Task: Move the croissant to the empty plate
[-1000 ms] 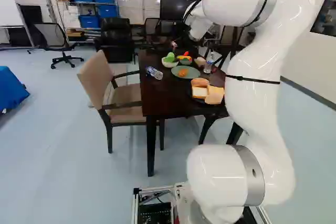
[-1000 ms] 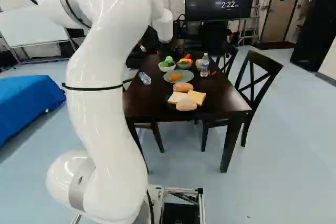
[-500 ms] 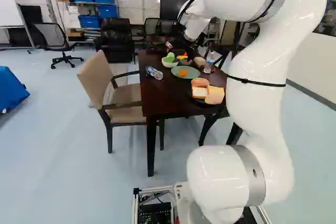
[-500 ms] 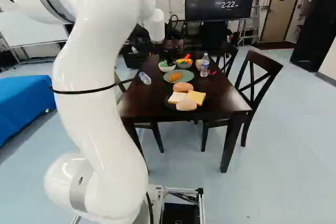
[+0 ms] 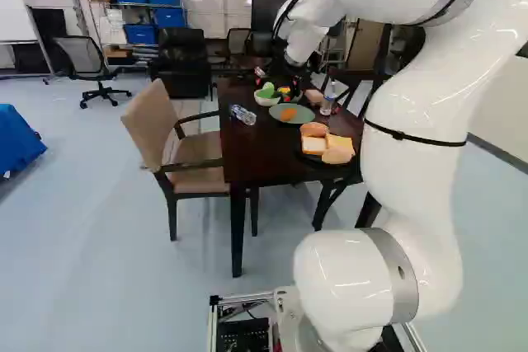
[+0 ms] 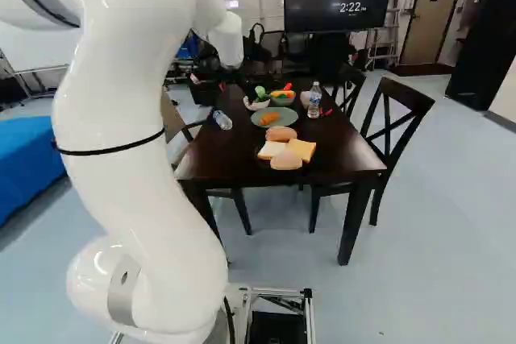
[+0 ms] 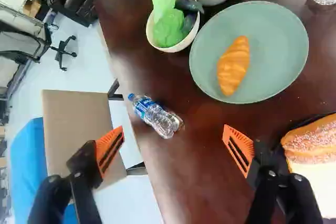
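Orange-padded and black, the two-finger gripper (image 7: pixel 174 132) is spread wide, with nothing held between its fingers. The landmark is the round grey-green plate (image 7: pixel 275 40); the golden-brown, tapered croissant (image 7: pixel 233 66) lies on it, slightly off its middle towards the gripper. The gripper stands outside the plate's rim, on the side where the clear plastic bottle with a blue cap (image 7: pixel 157 116) lies. From the gripper, the plate is ahead and offset towards the finger on the bread side; the croissant is roughly in line with that finger. Its long axis runs nearly square to the line joining the fingertips, with a slight slant. Judgement: shift sideways over the plate, advance, turn slightly to match the slant, then lower and close across the croissant's narrow width. Caution: a low approach may catch the bottle or the plate's rim. An empty destination plate cannot be identified near the plate.
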